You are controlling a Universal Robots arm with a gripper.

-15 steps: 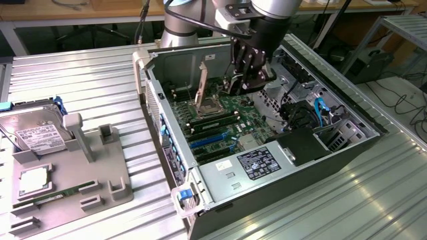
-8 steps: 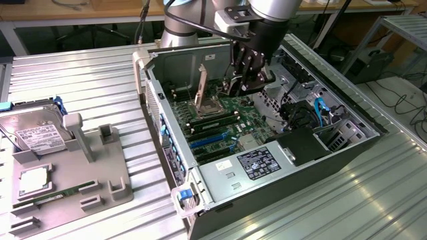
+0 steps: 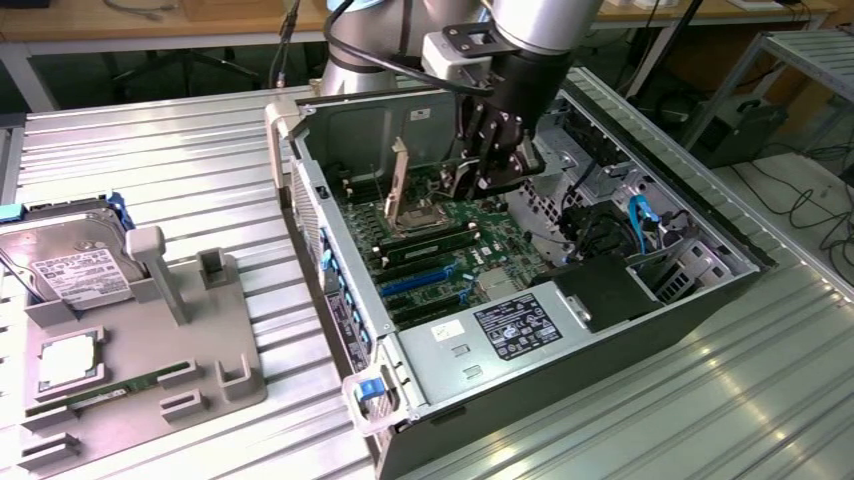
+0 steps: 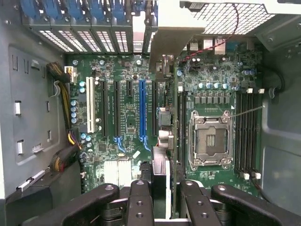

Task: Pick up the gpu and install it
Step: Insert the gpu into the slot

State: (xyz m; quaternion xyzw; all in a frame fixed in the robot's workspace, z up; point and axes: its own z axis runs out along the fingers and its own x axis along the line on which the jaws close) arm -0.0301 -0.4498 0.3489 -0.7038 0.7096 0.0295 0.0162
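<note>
The open computer case (image 3: 350,330) lies on its side on the ribbed metal table, with the green motherboard (image 3: 467,250) exposed. My gripper (image 3: 483,178) hangs inside the case above the board, shut on the gpu (image 3: 400,180). The card is held on edge, and its pale bracket strip points toward the exterior view's left, at the case's slotted rear wall. In the wrist view the gripper (image 4: 162,188) clamps the thin dark gpu (image 4: 170,37) edge-on. The bracket sits near the blue slot clips, and the card hovers between the blue expansion slot (image 4: 142,110) and the processor socket (image 4: 210,141).
A grey fixture tray (image 3: 200,340) at the exterior view's left carries a silver hard drive (image 3: 67,265), a square processor (image 3: 67,362) and a green memory stick (image 3: 114,393). The power supply (image 3: 514,325) fills the case's near end. Cables and drive bays (image 3: 641,225) crowd the right side.
</note>
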